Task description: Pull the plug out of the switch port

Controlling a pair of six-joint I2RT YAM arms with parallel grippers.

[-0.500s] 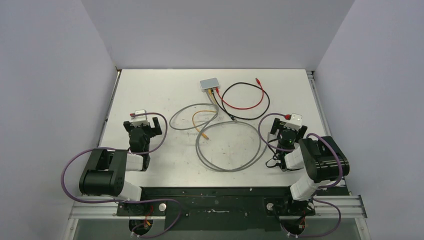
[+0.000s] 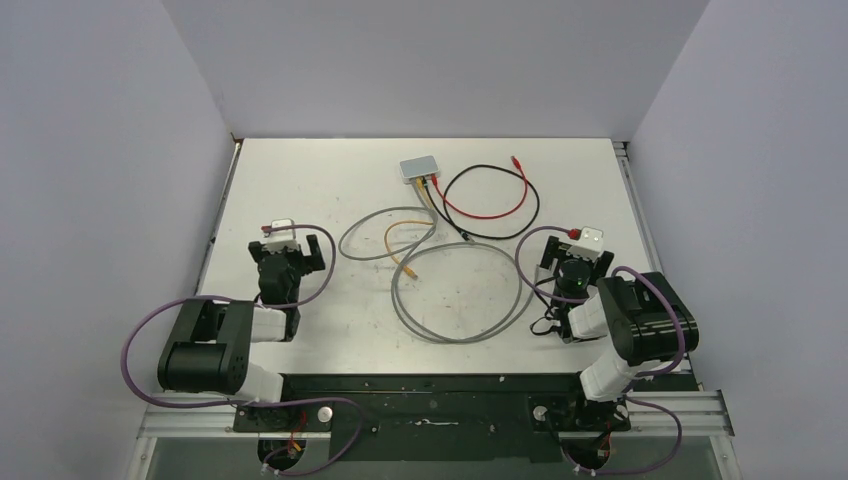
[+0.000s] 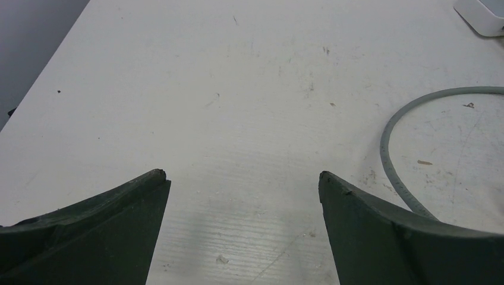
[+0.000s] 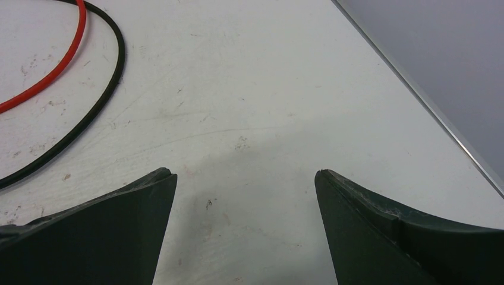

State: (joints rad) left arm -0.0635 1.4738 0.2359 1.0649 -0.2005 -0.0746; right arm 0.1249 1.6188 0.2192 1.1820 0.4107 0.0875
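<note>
The switch (image 2: 420, 168), a small light-grey box, lies at the far middle of the table. Plugs (image 2: 428, 184) of yellow, red, black and grey cables sit in its near edge; which sockets they fill is too small to tell. My left gripper (image 2: 288, 244) hovers open over bare table, well to the near left of the switch. In the left wrist view the gripper (image 3: 241, 178) holds nothing, and a corner of the switch (image 3: 482, 15) shows at top right. My right gripper (image 2: 578, 250) stands open at the near right, and in its wrist view the gripper (image 4: 245, 173) is empty.
A long grey cable (image 2: 462, 300) loops across the table's middle, and part of the grey cable (image 3: 393, 155) curves beside my left fingers. The yellow cable (image 2: 400, 243) ends loose. Red cable (image 4: 64, 60) and black cable (image 4: 102, 88) arc left of my right gripper. The table's right edge (image 4: 428, 102) is near.
</note>
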